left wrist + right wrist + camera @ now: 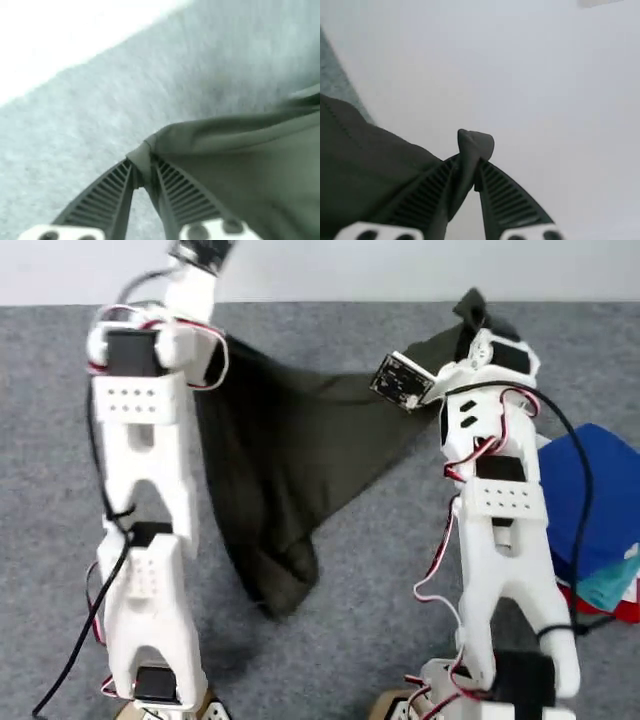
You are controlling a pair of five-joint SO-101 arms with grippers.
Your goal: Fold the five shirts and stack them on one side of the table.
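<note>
- Near edge of the tabletop (pixel 380 570): both arm bases stand here. The left arm (pixel 145 490) and the right arm (pixel 500 505) are extended toward the far edge, well apart from each other.
- Right edge: a stack of folded shirts (pixel 590 490) lies just beside the right arm, with blue on top and teal and red layers under it.
- Middle: a dark olive shirt (pixel 290 460) spans from one arm to the other. Its lower end is bunched on the grey surface, nearer the left arm.
- Right wrist: the small circuit board (pixel 403 382) carries marks too small to read.
- Far left corner: the left gripper (pixel 142 165) is clamped on a corner of the shirt, above the grey tabletop.
- Far edge, right: the right gripper (pixel 470 155) pinches a bunched tip of the shirt, with a white wall behind.
</note>
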